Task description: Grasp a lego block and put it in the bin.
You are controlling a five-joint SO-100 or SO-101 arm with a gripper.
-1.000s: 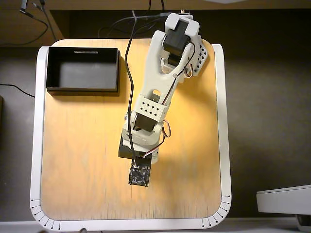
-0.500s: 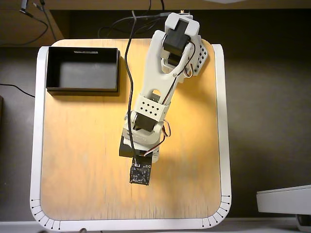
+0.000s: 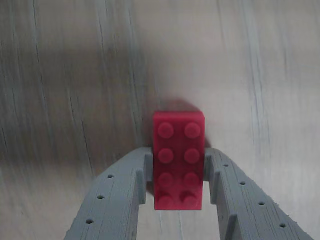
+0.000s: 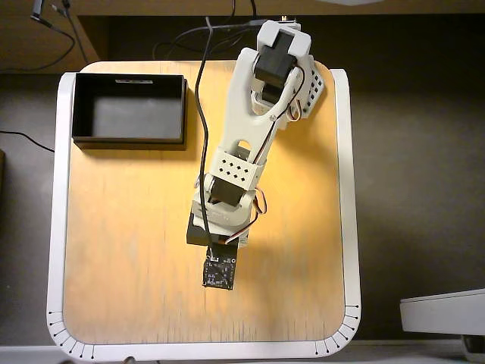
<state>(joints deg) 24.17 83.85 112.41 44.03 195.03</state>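
Grip matters now: my pincer (image 3: 178, 175) clasps the lego block (image 3: 178, 159) by its long sides on the table (image 4: 136, 250). I should squeeze evenly, lift straight, then swing toward the bin (image 4: 129, 139), well apart.

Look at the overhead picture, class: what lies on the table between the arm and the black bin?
Nothing. In the overhead view, the stretch of wooden table between the arm and the bin is bare; only the arm's black cable runs beside it.
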